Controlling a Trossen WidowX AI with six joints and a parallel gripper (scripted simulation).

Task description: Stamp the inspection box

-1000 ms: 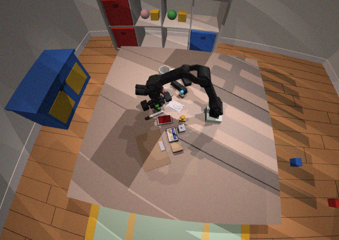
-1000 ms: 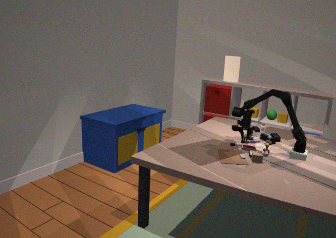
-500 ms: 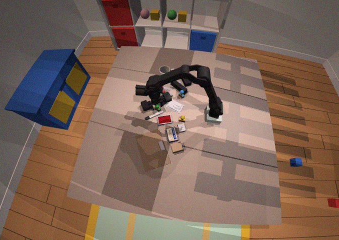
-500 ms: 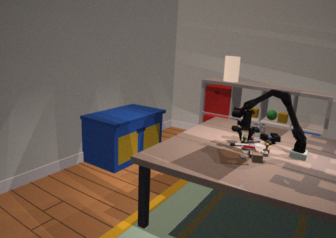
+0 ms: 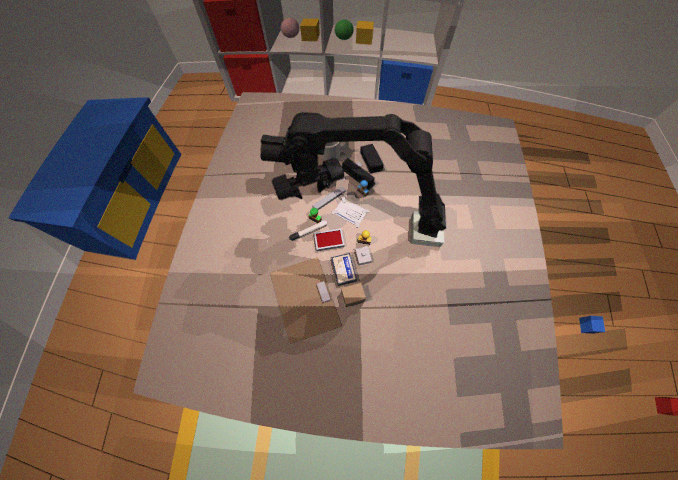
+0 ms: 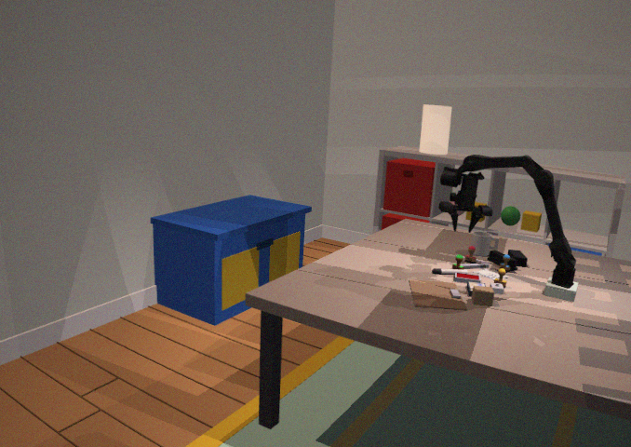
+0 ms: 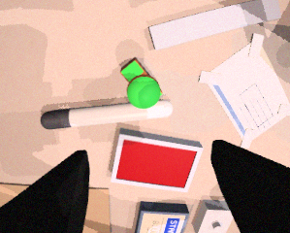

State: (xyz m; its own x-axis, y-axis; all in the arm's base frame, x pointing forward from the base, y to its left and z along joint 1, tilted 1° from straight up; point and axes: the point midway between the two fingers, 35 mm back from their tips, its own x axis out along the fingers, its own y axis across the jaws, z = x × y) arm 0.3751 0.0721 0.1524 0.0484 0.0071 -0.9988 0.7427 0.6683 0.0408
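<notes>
My gripper (image 5: 311, 191) (image 6: 463, 230) (image 7: 150, 154) is open and empty, well above the bench. The green-topped stamp (image 5: 314, 213) (image 6: 459, 258) (image 7: 144, 92) stands on the bench beside the marker, below the fingers; its lettering cannot be read. The red ink pad (image 5: 329, 239) (image 6: 466, 276) (image 7: 155, 163) lies open near it. The white card (image 5: 351, 212) (image 7: 237, 78) is held by corner tabs; its box has thin marks inside, too small to read as a print. Yellow (image 5: 365, 234) (image 6: 501, 273), blue (image 5: 363, 184) (image 6: 506, 258) and red (image 6: 471, 250) knobbed stamps stand nearby.
A white marker (image 5: 308, 230) (image 7: 106, 114) with a dark end lies between green stamp and pad. A flat grey bar (image 5: 328, 199) (image 7: 208, 24) lies beyond. A labelled box (image 5: 344, 268), a small cardboard block (image 5: 353, 293) and a brown sheet (image 5: 300, 288) lie nearer the front. A dark block (image 5: 371, 157) lies behind.
</notes>
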